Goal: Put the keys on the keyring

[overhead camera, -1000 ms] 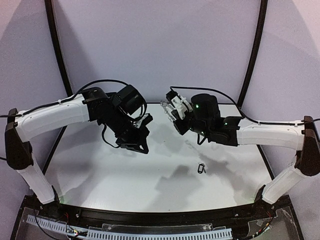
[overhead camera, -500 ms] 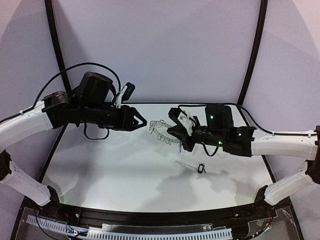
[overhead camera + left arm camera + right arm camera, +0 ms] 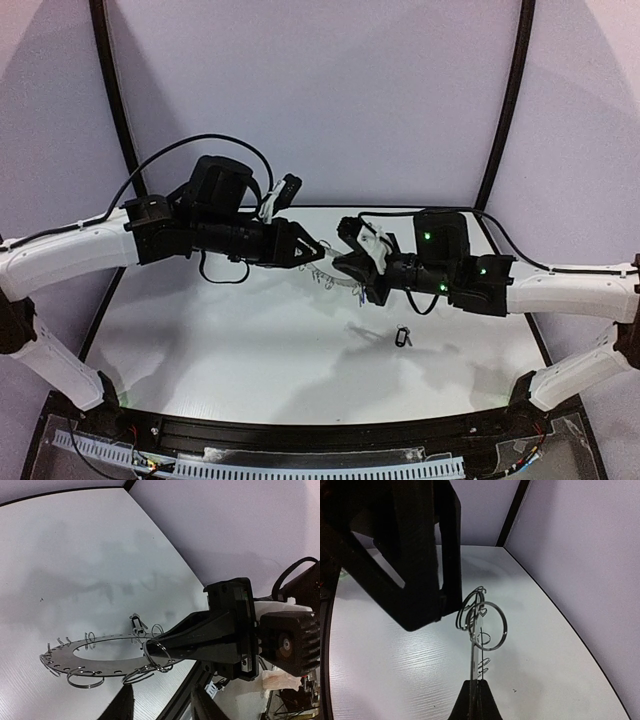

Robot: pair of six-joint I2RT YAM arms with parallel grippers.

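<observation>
Reaching in from the left, your left arm stretches nearly level above the desk (image 3: pixel 200 340), with the left claw (image 3: pixel 314 251) pointing toward the centre. Its fingers (image 3: pixel 122 707) stand apart with nothing between them, so that claw is parted and empty. Just beyond its tips hangs the keyring (image 3: pixel 110 666), held flat in the air, with thin wire loops (image 3: pixel 85 678) fringing its rim. Your right arm comes in low and level from the right. The right claw (image 3: pixel 352 266) is clamped tight on the ring's rim, on the side away from the left claw. The keys (image 3: pixel 403 337) show only as a small dark speck on the desk, nearer you than the right claw and well apart from the ring.
</observation>
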